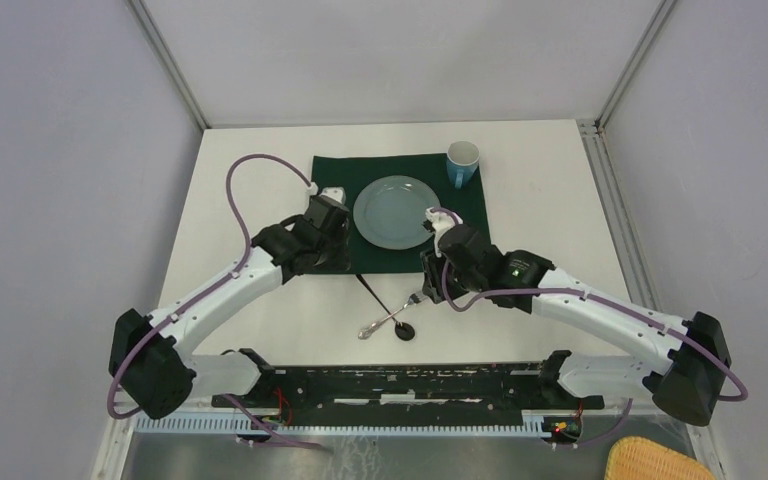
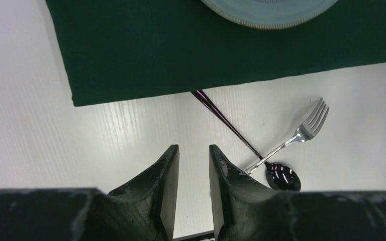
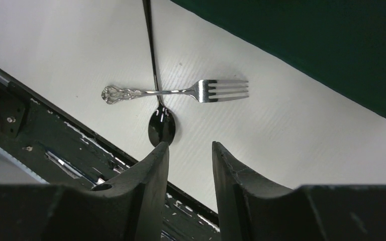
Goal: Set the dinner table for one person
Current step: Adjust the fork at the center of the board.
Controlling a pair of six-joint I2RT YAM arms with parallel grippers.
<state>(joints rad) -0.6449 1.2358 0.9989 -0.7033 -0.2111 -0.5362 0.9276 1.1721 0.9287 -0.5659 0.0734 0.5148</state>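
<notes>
The white dinner table (image 1: 250, 180) holds a dark green cloth (image 1: 335, 170) with a grey-blue plate (image 1: 395, 211) on it. A silver fork (image 1: 388, 320) lies across a thin black spoon (image 1: 407, 331) on the bare table in front of the cloth. My left gripper (image 1: 328, 262) hovers over the cloth's near left corner; in the left wrist view it (image 2: 194, 148) is open and empty, with the fork (image 2: 291, 140) and spoon (image 2: 283, 176) to its right. My right gripper (image 1: 434, 288) is open and empty well above the table near the fork's tines.
A blue mug (image 1: 462, 163) stands at the cloth's far right corner. The black base rail (image 1: 400, 385) runs along the table's near edge. Metal frame posts (image 1: 600, 150) border the table. A wicker basket (image 1: 660, 462) sits off the table at the bottom right.
</notes>
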